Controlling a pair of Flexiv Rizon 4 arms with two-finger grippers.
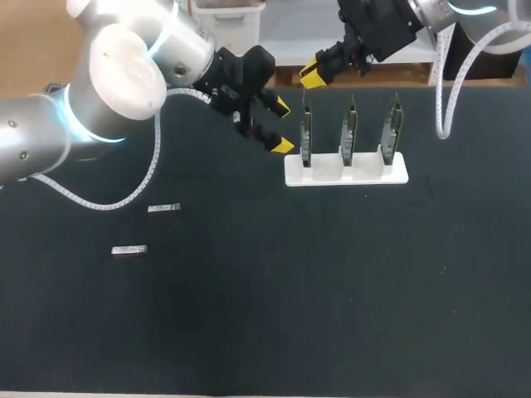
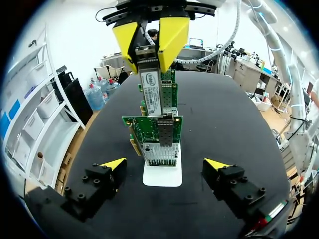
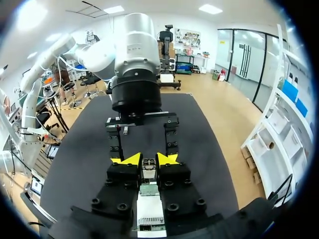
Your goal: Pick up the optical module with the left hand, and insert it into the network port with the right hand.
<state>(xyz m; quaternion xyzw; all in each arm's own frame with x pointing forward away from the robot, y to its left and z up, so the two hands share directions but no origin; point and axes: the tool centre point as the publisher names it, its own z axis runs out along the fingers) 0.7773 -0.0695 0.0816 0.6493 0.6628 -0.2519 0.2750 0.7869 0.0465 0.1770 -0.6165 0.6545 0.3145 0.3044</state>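
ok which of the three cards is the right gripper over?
The leftmost card in the head view, nearest the left gripper. The right gripper holds the optical module above it; middle card and rightmost card are clear.

Bright, even overhead light; glare on left arm (image 1: pixel 124 70); faint shadows.

The head camera sits high, looking down over the whole table (image 1: pixel 332 290). The left wrist camera looks rightward along the white card stand (image 1: pixel 365 172) from close by; the right wrist camera, close above the stand's left end, faces back leftward, so both share that stand.
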